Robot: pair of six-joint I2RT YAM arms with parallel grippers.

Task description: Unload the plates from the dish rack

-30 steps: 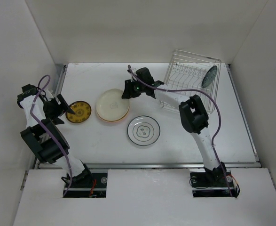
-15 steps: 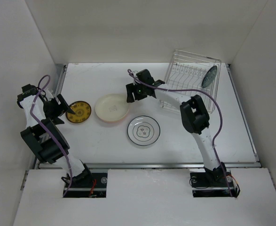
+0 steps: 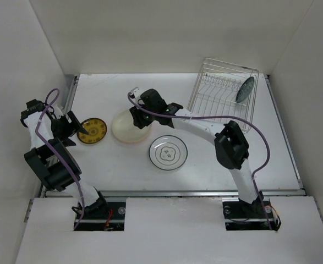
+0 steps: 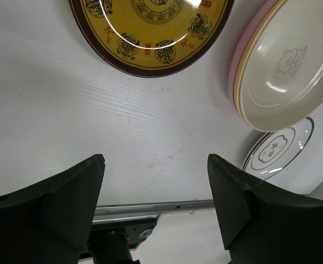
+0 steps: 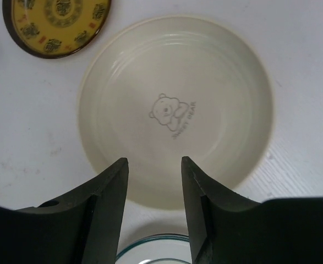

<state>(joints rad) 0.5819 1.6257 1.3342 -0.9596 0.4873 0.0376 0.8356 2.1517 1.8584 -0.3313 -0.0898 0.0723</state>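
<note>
The silver dish rack [image 3: 223, 92] stands at the back right with one teal plate [image 3: 245, 89] upright in it. On the table lie a mustard plate [image 3: 92, 130], a white plate with a dark green rim [image 3: 168, 152], and a stack topped by a cream plate [image 3: 127, 129] with a bear print [image 5: 175, 110]; a pink rim [image 4: 234, 74] shows under it. My right gripper [image 5: 154, 165] hovers open and empty over the cream plate's back right part. My left gripper [image 4: 155, 181] is open and empty, just left of the mustard plate [image 4: 150, 27].
White walls close in the table on three sides. A metal rail [image 3: 172, 193] runs along the near edge. The right arm's purple cable [image 3: 205, 116] trails past the rack's front. The green-rimmed plate [image 5: 155, 250] lies nearer the rail and further right than the right fingers.
The cream plate has gone from tilted in the right gripper to lying flat on the stack. The right gripper let go and swung left over it. The left arm has not moved.
</note>
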